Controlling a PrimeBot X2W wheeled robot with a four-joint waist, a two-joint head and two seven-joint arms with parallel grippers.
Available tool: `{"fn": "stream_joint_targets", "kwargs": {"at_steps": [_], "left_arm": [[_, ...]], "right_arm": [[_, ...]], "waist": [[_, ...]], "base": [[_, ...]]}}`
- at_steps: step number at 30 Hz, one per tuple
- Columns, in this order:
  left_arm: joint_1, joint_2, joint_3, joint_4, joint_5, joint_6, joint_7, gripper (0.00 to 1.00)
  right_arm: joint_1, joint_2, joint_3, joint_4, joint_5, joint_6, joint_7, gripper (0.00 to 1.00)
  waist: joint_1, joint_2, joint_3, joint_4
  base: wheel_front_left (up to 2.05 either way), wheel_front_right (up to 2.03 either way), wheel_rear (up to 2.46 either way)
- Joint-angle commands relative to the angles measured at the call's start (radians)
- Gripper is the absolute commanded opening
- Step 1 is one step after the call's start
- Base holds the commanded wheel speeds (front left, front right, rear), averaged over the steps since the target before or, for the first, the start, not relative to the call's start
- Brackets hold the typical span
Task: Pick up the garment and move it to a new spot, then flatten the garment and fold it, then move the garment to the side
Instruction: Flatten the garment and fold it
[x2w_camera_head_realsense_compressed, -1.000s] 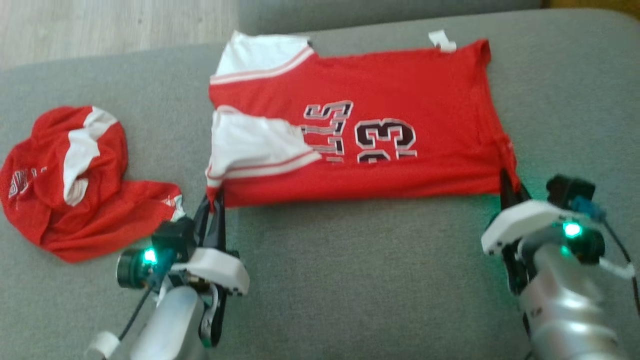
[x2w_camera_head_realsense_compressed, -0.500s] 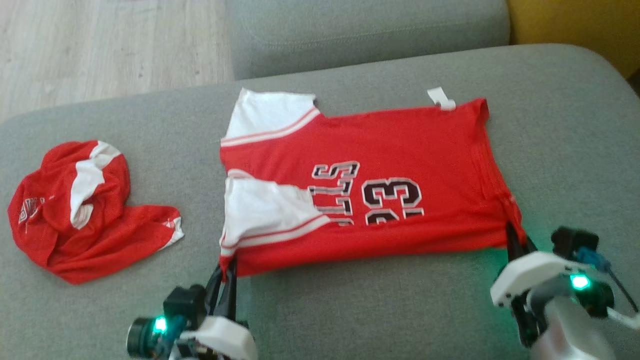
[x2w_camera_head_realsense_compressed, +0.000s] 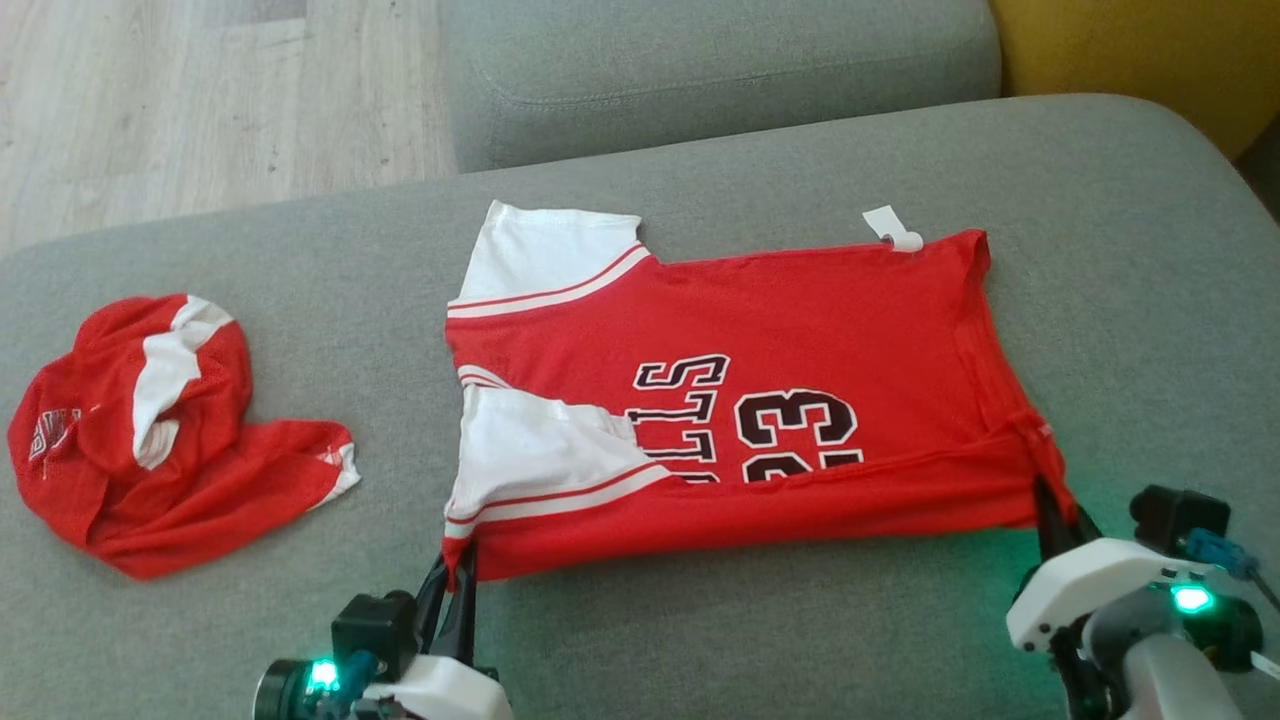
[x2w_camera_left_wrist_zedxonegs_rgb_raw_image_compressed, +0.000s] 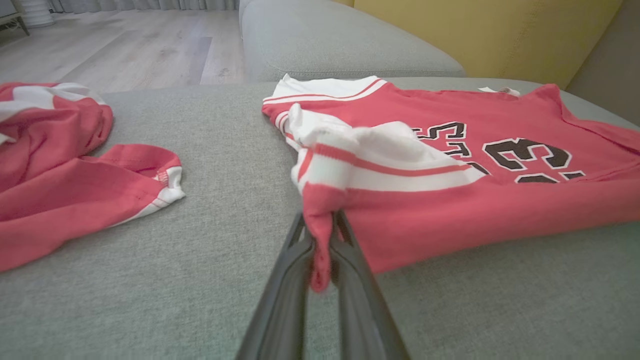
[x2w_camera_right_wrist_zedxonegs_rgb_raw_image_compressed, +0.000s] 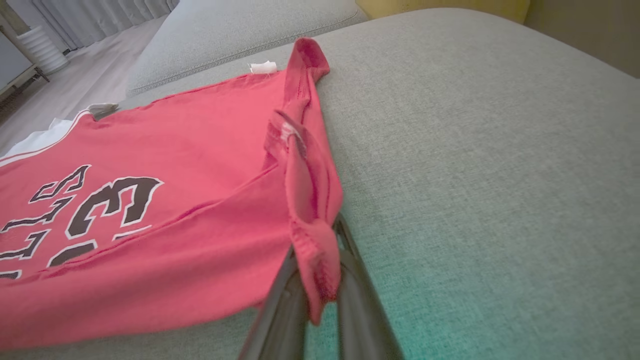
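The red shirt lay mostly flat, ready to fold.
The left tool and right tool each pinched a near corner, likely to lift that edge evenly.

garments 2: spread jersey, crumpled heap | grippers 2: left gripper, right gripper | sofa cushions 2

On jersey, lettering is partly covered by folded sleeve and raised near edge. Body of left gripper is cut off by head view's bottom edge. At left wrist view's left edge, second garment is cropped
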Motion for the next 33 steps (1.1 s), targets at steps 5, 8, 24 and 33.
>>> {"fn": "stream_joint_targets", "kwargs": {"at_steps": [5, 8, 24, 33], "left_arm": [[-0.033, 0.021, 0.037, -0.024, 0.003, 0.027, -0.005, 1.0], [-0.045, 0.02, 0.045, -0.029, 0.003, 0.036, -0.018, 1.0], [-0.424, 0.129, 0.073, -0.126, 0.047, -0.053, 0.001, 1.0], [-0.829, 0.255, 0.02, 0.14, 0.003, -0.25, 0.282, 1.0]], "right_arm": [[0.007, -0.005, -0.001, -0.127, 0.023, -0.001, 0.008, 1.0], [0.01, -0.005, -0.02, -0.173, 0.021, -0.001, 0.002, 1.0], [-0.156, -0.005, -0.026, -0.361, 0.028, -0.001, -0.056, 1.0], [-0.321, -0.005, 0.016, -0.352, 0.03, -0.001, -0.06, 1.0]], "waist": [[0.0001, -0.0001, 0.014, -0.003], [0.0001, -0.0001, 0.022, -0.007], [0.0001, -0.0001, 0.211, -0.08], [0.0001, -0.0001, 0.356, -0.141]], "base": [[0.0, 0.0, 0.0], [0.0, 0.0, 0.0], [0.0, 0.0, 0.0], [0.0, 0.0, 0.0]]}}
